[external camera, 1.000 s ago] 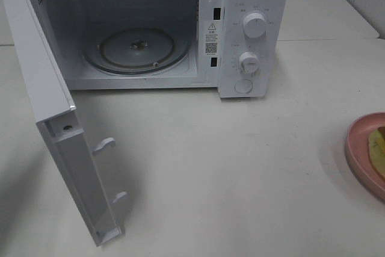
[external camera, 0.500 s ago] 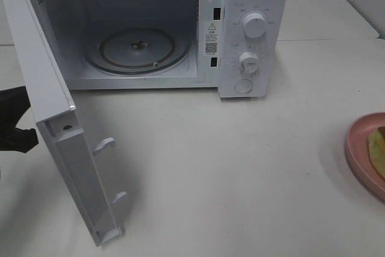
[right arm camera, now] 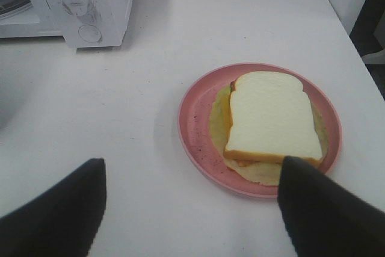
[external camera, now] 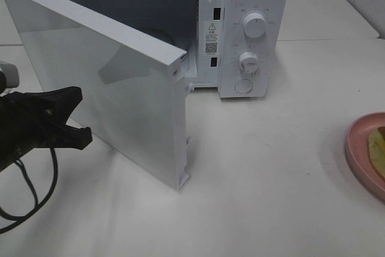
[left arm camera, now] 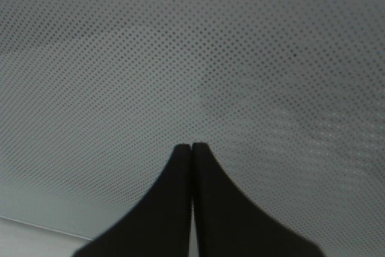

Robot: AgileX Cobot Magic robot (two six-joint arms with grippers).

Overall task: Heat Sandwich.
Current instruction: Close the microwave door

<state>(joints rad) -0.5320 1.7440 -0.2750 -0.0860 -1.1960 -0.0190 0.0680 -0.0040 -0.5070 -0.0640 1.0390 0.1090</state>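
the left pincer sits with its two black fingers pressed flat together, holding nothing; its tips are right up against the outer face of the microwave door. from the wrist view the fingers meet in a single seam and the dotted mesh of the door window fills everything ahead of them. the door stands partly swung, slanting across the front of the microwave and hiding most of the cavity from above. a black cable loops on the table under this arm.

the right pincer is spread wide and holds nothing, its two dark fingers apart and low over the table. ahead of it, just beyond and closer to one finger, lies the sandwich on a pink plate: white bread on top, orange-brown crust at the edge, a pale yellow-green layer spreading out beneath. farther off past the plate are the microwave's two knobs and round button. between this pincer and the microwave only bare table shows. in the high view the plate is cut by the picture's edge, well apart from the door.
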